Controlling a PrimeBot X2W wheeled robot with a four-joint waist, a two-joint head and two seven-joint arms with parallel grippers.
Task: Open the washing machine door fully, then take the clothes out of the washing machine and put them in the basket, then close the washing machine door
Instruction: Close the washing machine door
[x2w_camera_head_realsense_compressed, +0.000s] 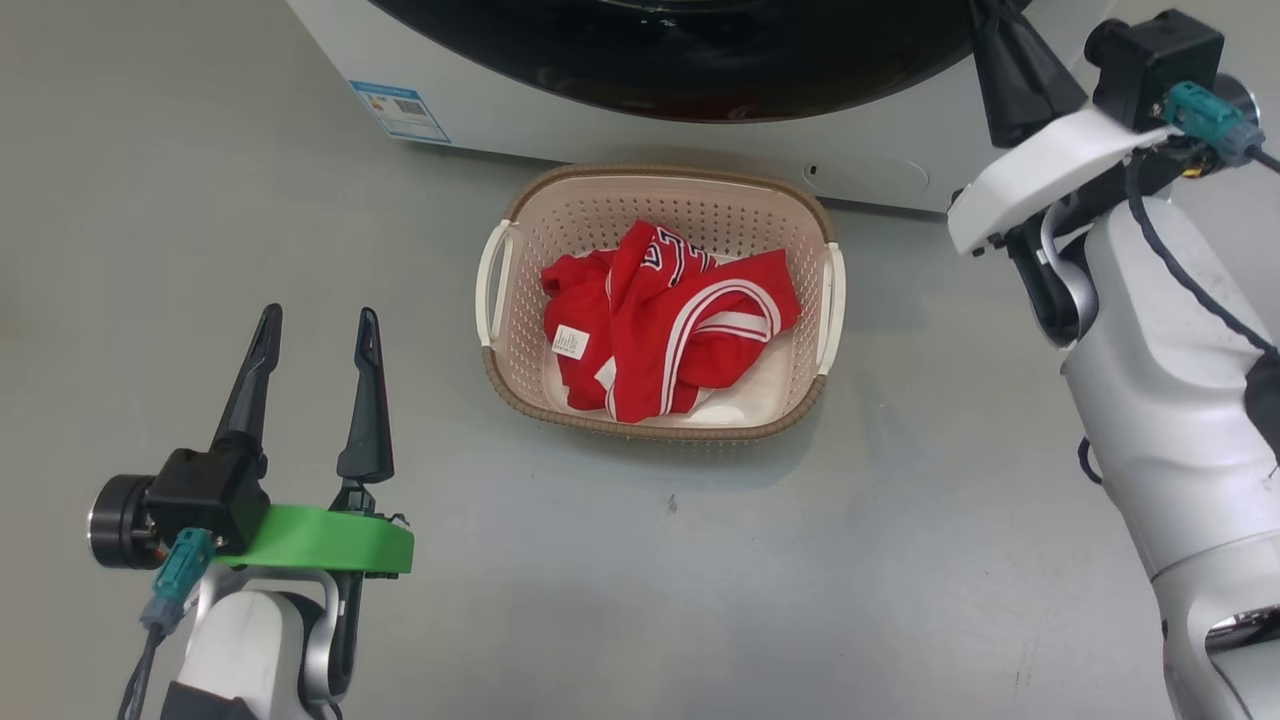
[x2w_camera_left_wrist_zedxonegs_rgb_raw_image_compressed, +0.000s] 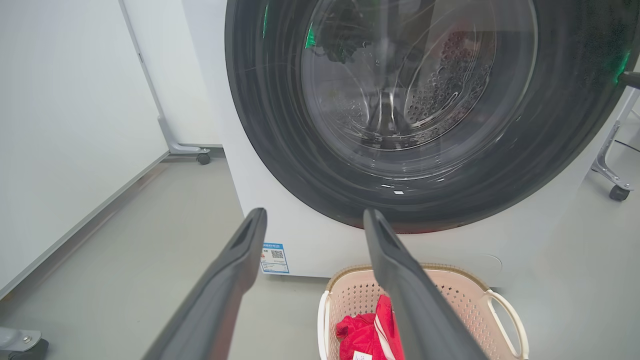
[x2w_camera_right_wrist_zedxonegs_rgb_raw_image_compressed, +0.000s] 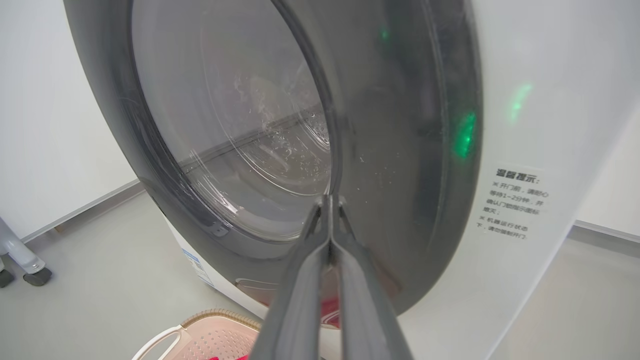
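Observation:
The red clothes (x2w_camera_head_realsense_compressed: 660, 310) with white stripes lie bunched in the cream basket (x2w_camera_head_realsense_compressed: 650, 430) on the floor, just in front of the white washing machine (x2w_camera_head_realsense_compressed: 600, 135). The washing machine door (x2w_camera_left_wrist_zedxonegs_rgb_raw_image_compressed: 280, 125) lies flat against the machine's front, with the steel drum visible through its glass. My left gripper (x2w_camera_head_realsense_compressed: 318, 315) hovers open and empty to the basket's left, pointing at the machine. My right gripper (x2w_camera_right_wrist_zedxonegs_rgb_raw_image_compressed: 327, 200) is shut on nothing, its tips right at the door's (x2w_camera_right_wrist_zedxonegs_rgb_raw_image_compressed: 400, 150) black rim; whether they touch it I cannot tell. The clothes (x2w_camera_left_wrist_zedxonegs_rgb_raw_image_compressed: 365, 330) and basket (x2w_camera_left_wrist_zedxonegs_rgb_raw_image_compressed: 455, 280) show behind my left gripper (x2w_camera_left_wrist_zedxonegs_rgb_raw_image_compressed: 315, 215).
A blue sticker (x2w_camera_head_realsense_compressed: 400, 110) marks the machine's lower left corner. A white panel on a wheeled foot (x2w_camera_left_wrist_zedxonegs_rgb_raw_image_compressed: 202, 159) stands left of the machine, and a wheeled stand leg (x2w_camera_left_wrist_zedxonegs_rgb_raw_image_compressed: 619, 192) stands to its right. Grey floor spreads around the basket.

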